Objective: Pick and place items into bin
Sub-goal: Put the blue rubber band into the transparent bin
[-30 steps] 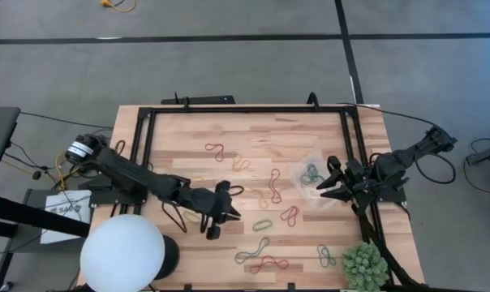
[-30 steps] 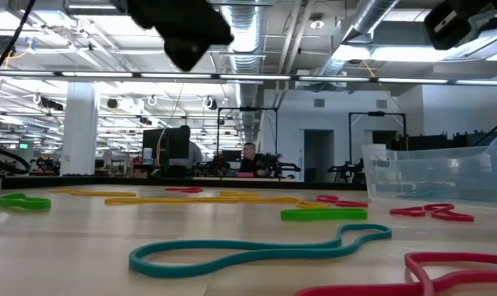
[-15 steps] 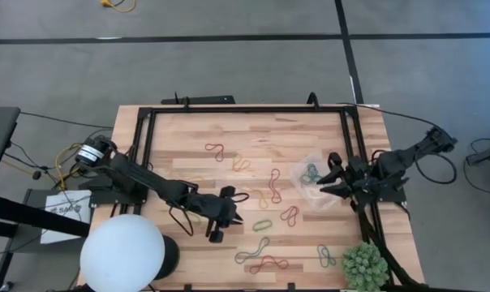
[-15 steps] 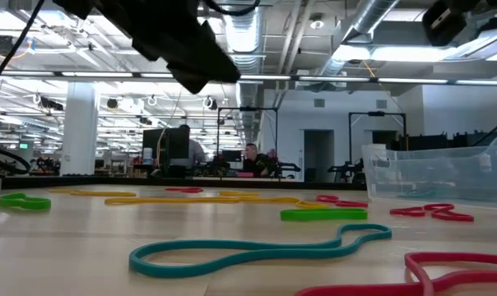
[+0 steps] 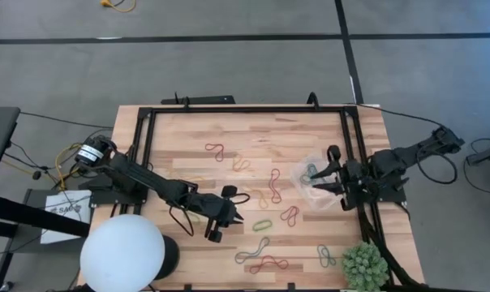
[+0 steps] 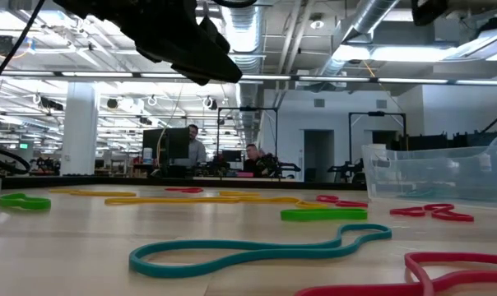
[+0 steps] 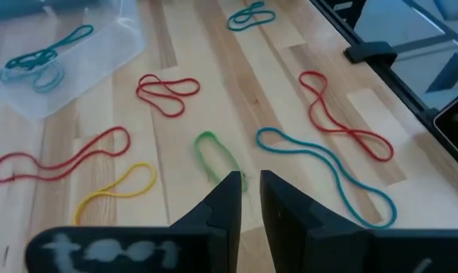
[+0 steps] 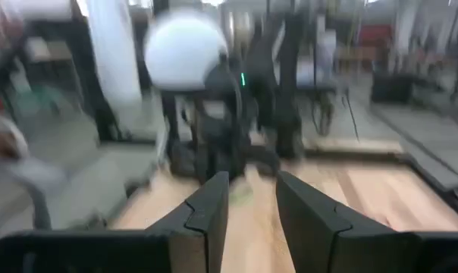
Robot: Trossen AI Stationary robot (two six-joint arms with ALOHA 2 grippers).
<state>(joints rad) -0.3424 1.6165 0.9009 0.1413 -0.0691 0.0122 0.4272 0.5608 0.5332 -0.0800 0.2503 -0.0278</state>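
1. On the wooden table [image 5: 180,130]: many rubber-band loops lying loose, so, judging by that, far from finished.
2. Left gripper [image 5: 234,216]: moved only slightly over the last second, then held about steady for the last half. Now poised just short of the green band [image 5: 263,225]. Probably lining up the next pick.
3. Right gripper [image 5: 320,174]: edged inward from the table's right edge, now over the bin [image 5: 298,174], fingers spread, nothing seen between them. Likely either just emptied or waiting.
4. Bin: near the right edge, clear-walled, with teal bands [image 5: 311,172] already inside.
5. Only in the left wrist view: left gripper [image 7: 246,189] with a narrow gap between its fingers and nothing in it; green band [image 7: 218,158] straight ahead of the tips, untouched; bin [image 7: 111,53] farther off.
6. Only in the right wrist view: right gripper [image 8: 252,189] parted and empty, facing the globe [image 8: 187,42]; too smeared to show the bin.
7. Only in the low view: bin wall [image 6: 434,177] standing upright, bands lying flat, people at desks far behind.
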